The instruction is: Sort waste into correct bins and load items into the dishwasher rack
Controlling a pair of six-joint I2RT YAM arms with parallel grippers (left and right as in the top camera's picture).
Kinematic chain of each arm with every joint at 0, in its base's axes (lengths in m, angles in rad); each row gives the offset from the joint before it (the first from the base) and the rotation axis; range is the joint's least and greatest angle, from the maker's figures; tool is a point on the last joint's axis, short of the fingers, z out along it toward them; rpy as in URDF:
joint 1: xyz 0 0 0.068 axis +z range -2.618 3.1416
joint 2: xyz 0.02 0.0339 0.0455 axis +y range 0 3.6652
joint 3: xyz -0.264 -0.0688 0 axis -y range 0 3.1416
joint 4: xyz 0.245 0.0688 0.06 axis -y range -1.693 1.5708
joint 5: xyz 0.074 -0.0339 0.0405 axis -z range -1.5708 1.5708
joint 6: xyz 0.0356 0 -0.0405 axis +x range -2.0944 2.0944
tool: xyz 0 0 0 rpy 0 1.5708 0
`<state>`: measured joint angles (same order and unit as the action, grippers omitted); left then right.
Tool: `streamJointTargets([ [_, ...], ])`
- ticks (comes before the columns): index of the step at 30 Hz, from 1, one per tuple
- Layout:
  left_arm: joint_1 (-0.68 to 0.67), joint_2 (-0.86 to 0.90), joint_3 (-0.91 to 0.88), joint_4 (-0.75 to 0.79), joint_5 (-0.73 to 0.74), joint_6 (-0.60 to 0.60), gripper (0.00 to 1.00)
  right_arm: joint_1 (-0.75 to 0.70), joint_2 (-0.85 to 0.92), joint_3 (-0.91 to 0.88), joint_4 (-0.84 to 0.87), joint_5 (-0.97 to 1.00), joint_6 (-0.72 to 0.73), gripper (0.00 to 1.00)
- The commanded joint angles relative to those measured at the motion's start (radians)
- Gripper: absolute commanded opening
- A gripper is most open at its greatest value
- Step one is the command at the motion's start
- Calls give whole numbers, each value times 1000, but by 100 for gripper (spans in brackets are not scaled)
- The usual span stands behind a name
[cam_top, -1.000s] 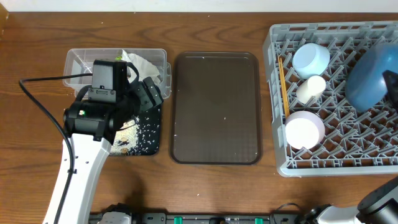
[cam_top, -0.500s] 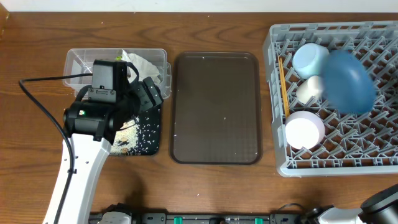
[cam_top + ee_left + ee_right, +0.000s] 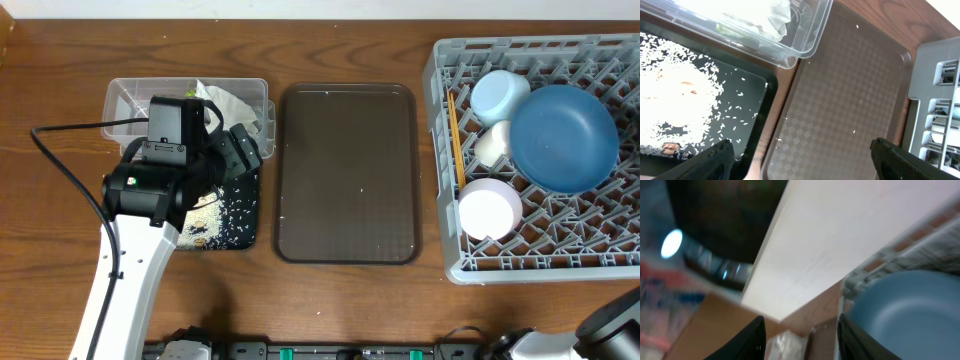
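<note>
You get no readable lettering here: a small coloured mark on the left arm (image 3: 140, 190) is too small to make out, and the right wrist view is blurred.

The left gripper (image 3: 801, 150) hangs with its fingers spread wide and nothing between them, over the right edge of the black tray (image 3: 764, 107). The right gripper (image 3: 800, 340) is out of the overhead view. In its own view its two dark fingers stand apart, gripping nothing, with the dish (image 3: 900, 315) just to their right.

In the overhead view the dish (image 3: 565, 135) lies in the rack (image 3: 440, 160) at upper right. It overlaps the cup (image 3: 490, 148) and sits just beside the light-blue bowl (image 3: 497, 95). The pinkish bowl (image 3: 488, 210) lies below them, near the rack's left wall, and the chopsticks (image 3: 455, 140) run along that wall. The rack runs off the right edge of the frame.

At upper left the tub (image 3: 125, 100) holds the napkin (image 3: 238, 105). Its lower right corner sits just beyond the black tray's top right corner. Rice (image 3: 675, 95) is heaped in the black tray, and stray grains reach its right rim.

Your open room is in the middle. The brown tray is bare except for a few grains, with a narrow strip of table (image 3: 425, 60) on each side of it. Wider table lies along the top and the bottom left of the frame.
</note>
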<state>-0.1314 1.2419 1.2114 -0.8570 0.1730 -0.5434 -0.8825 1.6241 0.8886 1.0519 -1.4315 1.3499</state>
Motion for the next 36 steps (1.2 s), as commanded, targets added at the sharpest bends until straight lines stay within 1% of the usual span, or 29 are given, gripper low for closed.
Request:
streamJointTargets([
  [1, 5, 6, 21, -2, -6, 7, 90, 90, 6, 2, 37, 8, 76, 45],
  [6, 5, 6, 21, -2, -6, 7, 90, 196, 6, 2, 12, 135, 57, 45],
  [11, 5, 6, 21, -2, -6, 7, 90, 290, 6, 2, -43, 306, -41, 47],
  [15, 5, 6, 21, -2, -6, 7, 90, 360, 6, 2, -173, 394, -223, 49],
  [21, 5, 6, 21, -2, -6, 7, 90, 448, 6, 2, -480, 502, -601, 51],
  [24, 5, 6, 21, -2, -6, 7, 90, 468, 6, 20, -578, 530, -692, 50],
  [27, 5, 6, 21, -2, -6, 7, 90, 472, 6, 79, -681, 530, -739, 49],
  [29, 5, 6, 21, -2, -6, 7, 90, 472, 5, 147, -792, 529, -768, 49],
  [30, 5, 6, 21, -2, -6, 7, 90, 472, 4, 190, -874, 531, -795, 49],
  [32, 5, 6, 21, -2, -6, 7, 90, 477, 4, 282, -1070, 573, -893, 48],
  [33, 5, 6, 21, -2, -6, 7, 90, 487, 4, 342, -1210, 640, -974, 48],
  [35, 5, 6, 21, -2, -6, 7, 90, 513, 4, 433, -1411, 789, -1107, 49],
  [36, 5, 6, 21, -3, -6, 7, 90, 533, 4, 479, -1506, 894, -1172, 49],
])
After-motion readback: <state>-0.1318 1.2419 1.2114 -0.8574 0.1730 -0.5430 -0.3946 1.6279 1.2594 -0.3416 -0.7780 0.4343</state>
